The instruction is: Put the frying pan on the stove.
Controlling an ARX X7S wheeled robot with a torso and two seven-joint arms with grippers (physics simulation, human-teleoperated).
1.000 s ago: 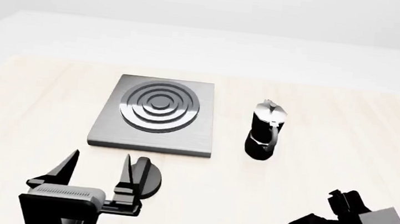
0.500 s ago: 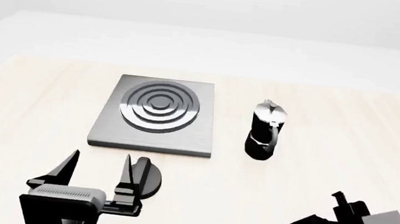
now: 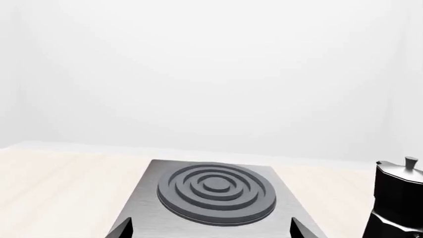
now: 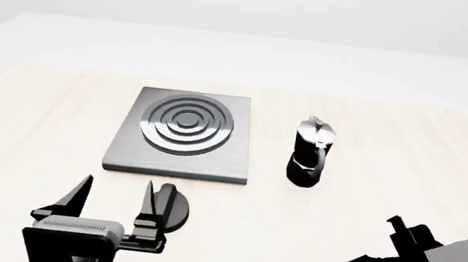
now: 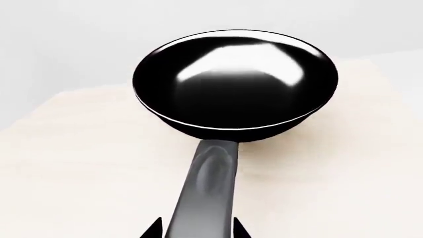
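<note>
Wooden table (image 4: pixel 366 203) | frying pan (image 5: pixel 235 89) handle between right jaws (held) | left jaws apart

Black left hand (image 4: pixel 112 200) with tapered pointed fingers; right arm black with grey block.

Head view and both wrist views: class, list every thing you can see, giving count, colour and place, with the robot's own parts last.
Light wooden table: one, pale; carries everything but the pan.
Flat square grey metal stove: one, dark ring burner; left of centre, nothing on it.
Black-and-silver moka pot: one; upright, right of the stove, apart from it.
Round glossy black frying pan: one; lifted off the table at the far right, long handle towards the right gripper.
Small black round disc: one; partly hidden beside the left gripper.
Left gripper: black, open, empty.
Right gripper: black, fingertips either side of the pan handle; holding it.
</note>
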